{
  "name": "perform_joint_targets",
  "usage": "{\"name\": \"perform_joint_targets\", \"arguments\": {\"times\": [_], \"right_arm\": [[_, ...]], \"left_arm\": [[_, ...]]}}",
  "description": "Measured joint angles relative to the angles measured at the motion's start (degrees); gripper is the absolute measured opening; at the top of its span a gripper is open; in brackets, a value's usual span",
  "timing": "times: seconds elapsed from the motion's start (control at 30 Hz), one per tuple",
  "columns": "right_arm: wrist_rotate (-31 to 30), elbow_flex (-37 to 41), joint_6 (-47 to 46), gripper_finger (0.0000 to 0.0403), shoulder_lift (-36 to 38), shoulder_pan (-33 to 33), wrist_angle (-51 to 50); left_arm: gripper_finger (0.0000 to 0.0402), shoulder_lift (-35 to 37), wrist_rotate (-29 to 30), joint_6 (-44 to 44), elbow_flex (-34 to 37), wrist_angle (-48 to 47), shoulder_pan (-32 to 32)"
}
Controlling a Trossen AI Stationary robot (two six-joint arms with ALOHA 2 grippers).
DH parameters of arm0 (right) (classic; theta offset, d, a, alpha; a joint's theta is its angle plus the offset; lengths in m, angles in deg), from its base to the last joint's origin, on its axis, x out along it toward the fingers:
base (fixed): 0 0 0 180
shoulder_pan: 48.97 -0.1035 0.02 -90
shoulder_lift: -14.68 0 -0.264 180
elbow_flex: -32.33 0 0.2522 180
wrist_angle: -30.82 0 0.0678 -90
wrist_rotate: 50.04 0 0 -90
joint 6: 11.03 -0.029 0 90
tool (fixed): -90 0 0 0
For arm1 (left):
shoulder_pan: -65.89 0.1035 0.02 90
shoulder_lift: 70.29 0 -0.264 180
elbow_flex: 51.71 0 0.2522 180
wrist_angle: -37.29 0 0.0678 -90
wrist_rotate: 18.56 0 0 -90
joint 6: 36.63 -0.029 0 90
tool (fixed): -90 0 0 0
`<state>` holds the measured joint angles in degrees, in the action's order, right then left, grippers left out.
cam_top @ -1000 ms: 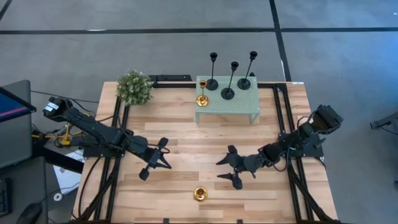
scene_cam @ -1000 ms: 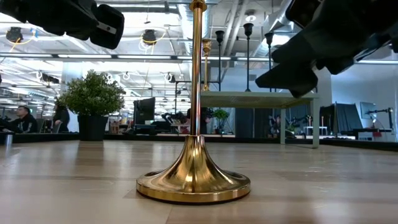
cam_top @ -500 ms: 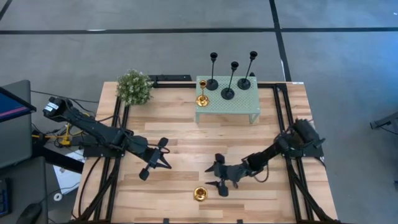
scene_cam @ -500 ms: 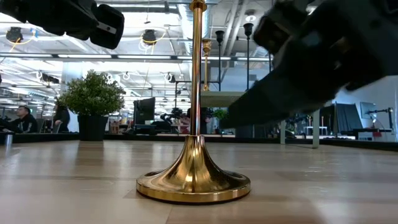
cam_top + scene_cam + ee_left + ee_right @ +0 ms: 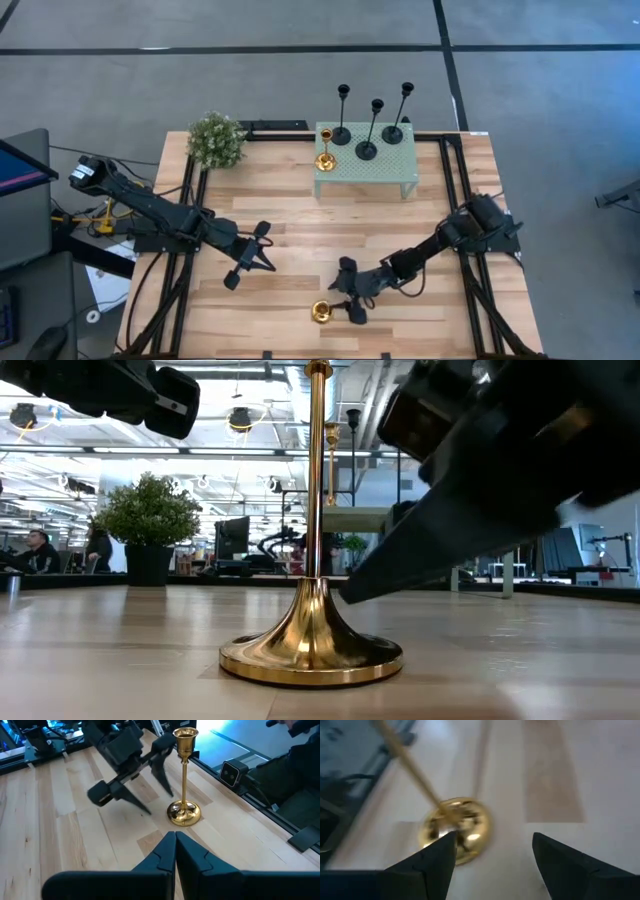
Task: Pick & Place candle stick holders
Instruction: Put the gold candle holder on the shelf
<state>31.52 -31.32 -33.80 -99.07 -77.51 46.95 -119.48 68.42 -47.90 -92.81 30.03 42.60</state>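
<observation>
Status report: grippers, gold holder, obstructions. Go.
Right gripper open, low beside the gold holder, not gripping. Left gripper shut, waiting mid-table. Holder upright on the table. Nothing in the way.

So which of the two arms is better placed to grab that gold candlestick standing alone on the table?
The right. Its open gripper sits right beside the gold candlestick, fingers toward it, while the left gripper, shut, waits farther off.
</observation>
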Motion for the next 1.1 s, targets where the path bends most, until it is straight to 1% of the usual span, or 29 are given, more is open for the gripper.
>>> {"name": "perform_joint_targets", "arguments": {"times": [0.1, 0.17, 0.3, 0.4, 0.53, 0.7, 0.93, 1.1], "right_arm": [[4.12, 0.00, -2.59, 0.0249, 0.58, -0.48, 0.32], [4.64, 0.00, -2.78, 0.0249, 0.58, -1.16, 1.22], [3.79, -0.38, -2.20, 0.0249, 0.53, -2.27, 3.69], [1.50, -1.04, -1.83, 0.0249, 0.45, -2.52, 3.49], [-0.89, -2.26, 2.00, 0.0249, 0.43, -2.33, 3.47], [-0.52, -3.92, 2.80, 0.0249, 0.43, -1.25, 3.51], [1.09, -4.88, 2.80, 0.0248, 0.40, -1.37, 3.34], [1.11, -4.94, 2.78, 0.0232, 0.38, -1.44, 3.56]], "left_arm": [[0.0010, 0.00, 0.00, -0.02, 0.00, 0.00, 0.00], [0.0010, 0.00, 0.00, -0.01, 0.00, 0.00, 0.00], [0.0010, 0.00, 0.00, -0.02, 0.00, 0.00, 0.00], [0.0010, 0.00, 0.00, -0.01, 0.00, 0.00, -0.01], [0.0010, 0.00, 0.00, -0.02, 0.00, 0.00, 0.00], [0.0010, 0.01, 0.00, -0.01, 0.00, 0.00, -0.02], [0.0010, 0.00, 0.00, -0.01, 0.00, 0.00, 0.00], [0.0010, 0.00, 0.01, -0.02, 0.00, 0.00, -0.01]]}}
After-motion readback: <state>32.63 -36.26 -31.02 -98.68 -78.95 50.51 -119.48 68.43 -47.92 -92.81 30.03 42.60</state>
